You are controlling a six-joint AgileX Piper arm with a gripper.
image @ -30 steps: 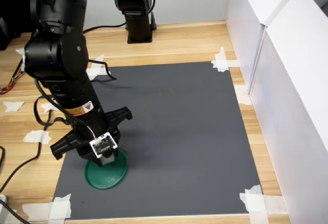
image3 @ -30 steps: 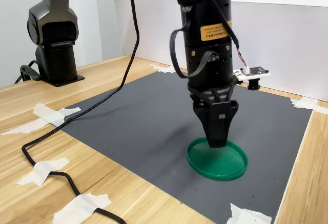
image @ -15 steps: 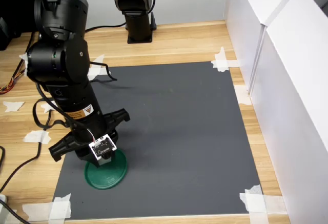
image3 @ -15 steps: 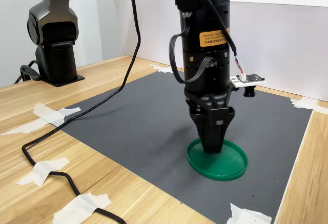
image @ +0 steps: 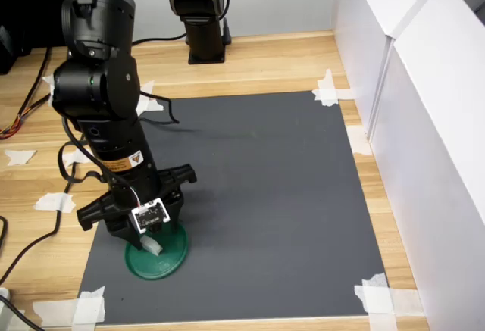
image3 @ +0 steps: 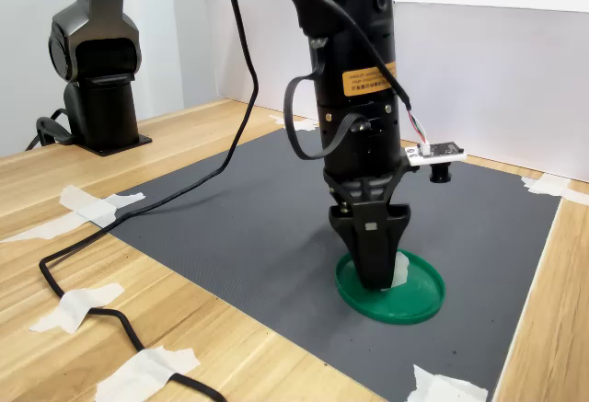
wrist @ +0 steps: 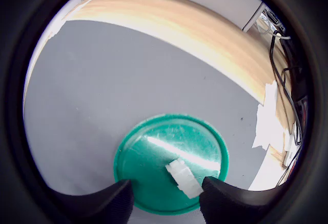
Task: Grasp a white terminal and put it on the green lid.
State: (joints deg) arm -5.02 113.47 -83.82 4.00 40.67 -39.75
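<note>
The green lid (image: 168, 259) lies on the dark mat near its front left corner in the first exterior view. My gripper (image: 144, 238) points straight down onto it. In the wrist view the two fingers (wrist: 110, 203) stand well apart, open, over the green lid (wrist: 154, 157). The white terminal (wrist: 184, 178) lies on the lid between them, close to one finger and not clamped. It also shows as a small whitish block (image: 153, 248) under the wrist camera, and beside the finger (image3: 401, 269) on the green lid (image3: 419, 296) in the second exterior view, where the gripper (image3: 373, 273) is.
A grey mat (image: 258, 179) taped at its corners covers the wooden table. A second black arm base (image: 203, 20) stands at the back. A white wall (image: 424, 119) runs along the first exterior view's right. A black cable (image3: 138, 209) trails across the mat and table.
The gripper has sunk lower onto the lid and shifted slightly. The white terminal, hidden before, now shows lying on the lid beside the fingers.
</note>
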